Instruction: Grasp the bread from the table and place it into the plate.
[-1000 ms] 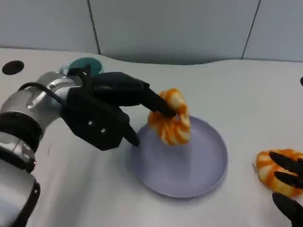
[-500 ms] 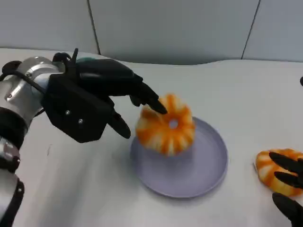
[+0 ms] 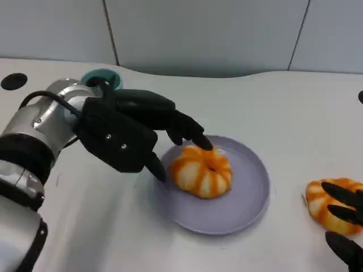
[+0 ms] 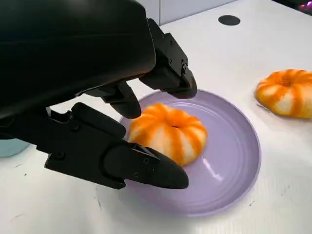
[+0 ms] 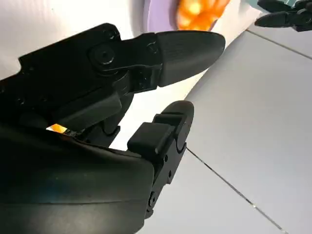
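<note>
The bread [image 3: 202, 171] just under the black left hand's [image 3: 127, 131] fingertips is orange with pale cream stripes fanning out from its middle, and it lies on a plain lilac plate [image 3: 249, 198]. A second bun [image 3: 323, 205] under the black right hand [image 3: 343, 226] has the same orange-and-cream striping. The table [image 3: 272, 107] is white; behind the left hand's silver forearm [image 3: 39, 127] sits a teal round object [image 3: 104, 77].

Your left hand [image 4: 97, 97] hovers over the purple plate [image 4: 234, 165], its fingers [image 4: 141, 168] spread either side of the bread [image 4: 170, 131] lying in the plate. A second bread [image 4: 287, 92] rests apart on the white table [image 4: 282, 204].
</note>
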Robot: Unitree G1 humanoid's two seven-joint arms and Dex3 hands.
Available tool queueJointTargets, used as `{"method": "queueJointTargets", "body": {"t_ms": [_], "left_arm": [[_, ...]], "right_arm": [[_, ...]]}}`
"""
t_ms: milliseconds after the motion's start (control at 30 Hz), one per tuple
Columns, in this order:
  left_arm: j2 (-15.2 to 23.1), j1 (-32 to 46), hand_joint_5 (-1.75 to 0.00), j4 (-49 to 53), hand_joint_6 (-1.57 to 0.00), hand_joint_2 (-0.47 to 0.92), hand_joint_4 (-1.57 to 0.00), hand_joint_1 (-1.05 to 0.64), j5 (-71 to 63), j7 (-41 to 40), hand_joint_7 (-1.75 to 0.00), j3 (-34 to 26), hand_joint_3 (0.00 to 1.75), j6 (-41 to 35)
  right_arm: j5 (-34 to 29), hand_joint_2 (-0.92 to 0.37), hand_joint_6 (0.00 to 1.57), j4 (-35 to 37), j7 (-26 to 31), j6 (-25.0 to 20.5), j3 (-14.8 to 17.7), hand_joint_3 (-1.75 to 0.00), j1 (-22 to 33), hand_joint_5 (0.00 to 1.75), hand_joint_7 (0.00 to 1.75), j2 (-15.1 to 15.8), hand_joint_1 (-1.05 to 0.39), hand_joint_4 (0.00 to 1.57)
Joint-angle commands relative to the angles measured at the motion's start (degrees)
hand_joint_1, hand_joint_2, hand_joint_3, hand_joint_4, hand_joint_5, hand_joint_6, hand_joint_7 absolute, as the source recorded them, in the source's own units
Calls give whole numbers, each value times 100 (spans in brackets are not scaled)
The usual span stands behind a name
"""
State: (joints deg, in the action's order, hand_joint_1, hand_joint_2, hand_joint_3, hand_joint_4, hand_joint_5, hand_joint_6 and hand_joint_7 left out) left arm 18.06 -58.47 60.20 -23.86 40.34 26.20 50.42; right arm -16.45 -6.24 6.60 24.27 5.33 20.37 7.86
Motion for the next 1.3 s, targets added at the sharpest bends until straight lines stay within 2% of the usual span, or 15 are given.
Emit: {"method": "queueJointTargets", "body": {"t_ms": [33,167,267,400,533,600,633,700,733,800,867,933,1000,1167,1300], "left_arm": [[337,286,-51,-69,-49,92,-41,-67,690,-27,-6,-555,15,404],[403,934,-80,-194,-61,92,-37,-60,2041,431,-7,-1343,17,517],[428,1451,-103,-499,-67,92,-31,-61,2964,990,-8,-1788,21,193],[537,2152,-102,-1200,-69,92,-31,-64,3707,1416,-10,-2210,17,-899],[520,2884,-93,-1964,-71,92,-38,-61,3943,1182,-11,-2504,15,-1848],[414,3236,-106,-2249,-81,92,-47,-59,3877,778,-20,-2638,11,-2203],[369,3408,-120,-2395,-77,92,-48,-59,3770,482,-40,-2682,10,-2362],[314,3702,-144,-2718,-60,92,-51,-57,3570,-42,-97,-2730,6,-2762],[316,3877,-148,-2918,-57,92,-52,-56,3441,-297,-108,-2708,5,-3139],[318,4116,-169,-3266,-46,92,-56,-55,3266,-617,-150,-2677,5,-3747],[262,4368,-173,-3579,-43,92,-59,-49,3203,-891,-165,-2653,4,-4575],[220,4516,-174,-3859,-46,91,-65,-39,3154,-1133,-173,-2617,2,-5458],[249,4599,-175,-4112,-49,91,-69,-37,3040,-1260,-174,-2540,2,-5990],[220,4859,-175,-4538,-52,88,-71,-35,2922,-1419,-175,-2466,0,-6586],[297,4833,-175,-4608,-60,86,-77,-37,2665,-1424,-175,-2266,0,-6645]], "right_arm": [[45,-92,77,-2,12,27,16,-34,21,1,0,35,-36,93],[40,-92,76,6,19,10,39,-35,25,1,0,46,-36,92],[63,-92,77,28,22,31,60,-34,27,0,0,52,-36,91],[95,-92,76,12,-20,-43,68,-34,46,0,0,62,-36,91],[69,-92,76,-45,-19,-122,65,-34,67,0,0,45,-36,90],[63,-92,76,-61,-17,-139,58,-34,70,0,0,37,-36,90],[71,-92,76,-55,-17,-129,55,-34,65,0,0,35,-36,90],[89,-92,76,-50,-24,-124,52,-34,60,0,0,32,-36,91],[89,-92,76,-62,-27,-133,51,-34,61,0,0,30,-36,91],[85,-92,76,-83,-30,-150,50,-33,64,1,0,27,-36,91],[126,-92,76,-42,-58,-124,63,-33,58,1,0,55,-36,91],[148,-92,76,-20,-91,-156,88,-33,59,1,0,88,-36,92],[129,-92,77,40,-84,-114,114,-33,40,1,0,127,-37,92],[199,-92,78,171,-70,-19,152,-33,-12,1,1,152,-37,93],[200,-92,78,298,-59,41,167,-33,-70,1,1,193,-38,92]]}}
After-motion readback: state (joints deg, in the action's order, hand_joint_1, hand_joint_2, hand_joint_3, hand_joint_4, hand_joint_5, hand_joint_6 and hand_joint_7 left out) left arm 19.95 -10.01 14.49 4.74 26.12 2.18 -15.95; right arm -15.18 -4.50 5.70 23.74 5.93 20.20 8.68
